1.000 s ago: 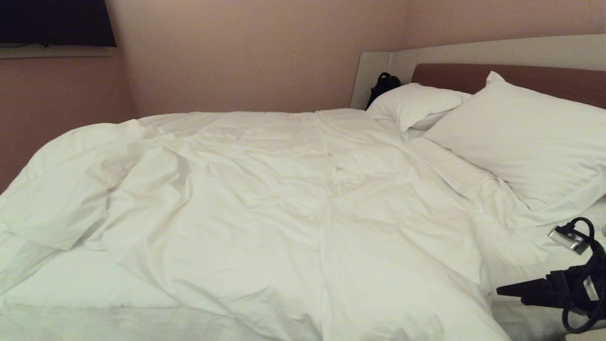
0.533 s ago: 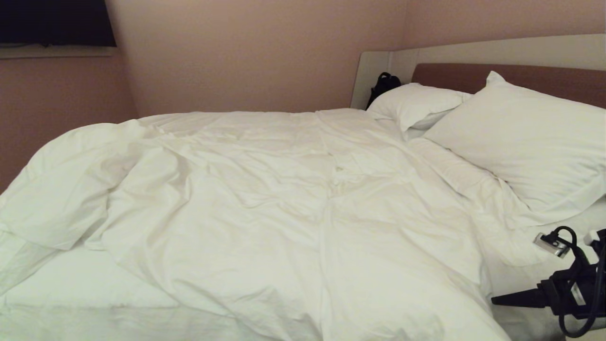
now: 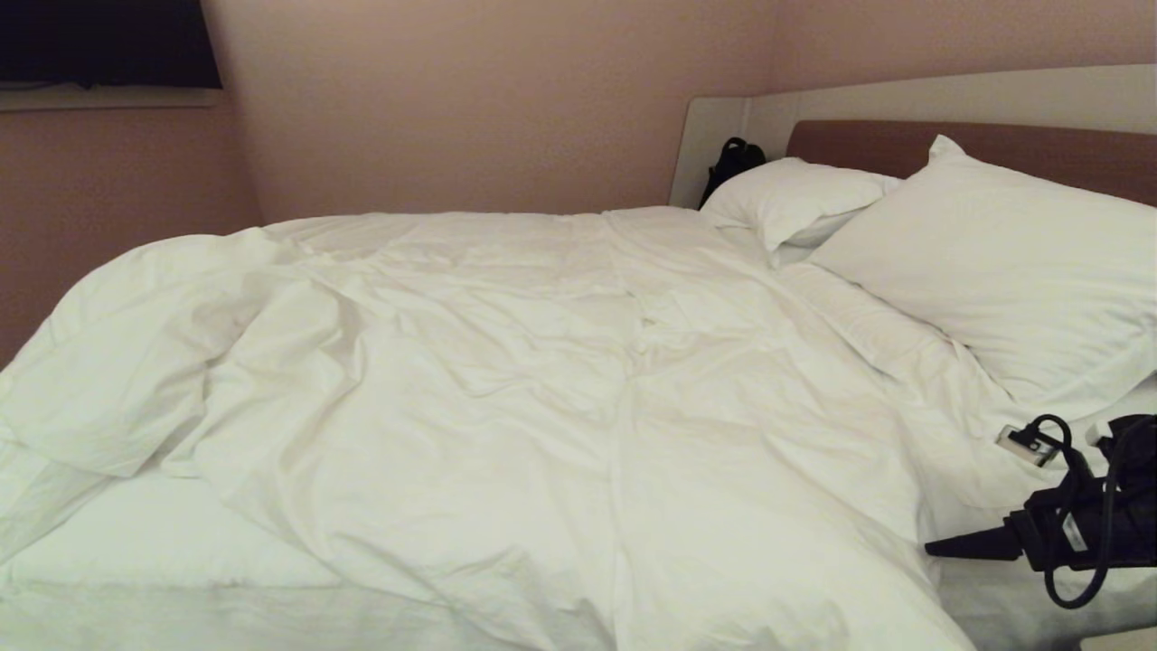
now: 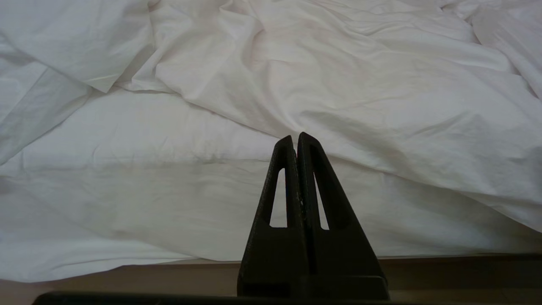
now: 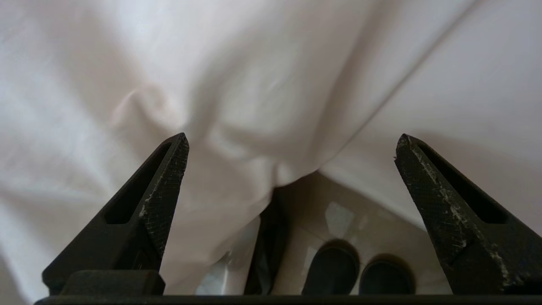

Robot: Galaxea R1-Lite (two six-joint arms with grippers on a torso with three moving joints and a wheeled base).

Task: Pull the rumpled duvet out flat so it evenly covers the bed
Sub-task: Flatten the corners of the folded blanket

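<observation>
The duvet (image 3: 542, 380) lies rumpled over the bed (image 3: 136, 542), bunched toward the left and leaving a strip of bare sheet along the near left edge. My right gripper (image 3: 972, 545) hovers at the near right side of the bed, pointing left toward the duvet's edge. In the right wrist view this gripper (image 5: 292, 140) stands wide open, with a hanging fold of the duvet (image 5: 237, 127) just beyond its fingertips and nothing between them. Low in front of the mattress side, my left gripper (image 4: 296, 137) is shut and empty, with the duvet (image 4: 360, 84) beyond it.
Two white pillows (image 3: 994, 262) (image 3: 795, 199) lean on the brown headboard (image 3: 904, 145). A black bag (image 3: 730, 163) sits in the far corner. Under the hanging fold, the floor shows two dark shoes (image 5: 334, 271). The bed base (image 4: 465, 271) runs below the sheet.
My right gripper has shifted left toward the duvet's edge, its cable and connector moving with it. The duvet and the left gripper have not moved.
</observation>
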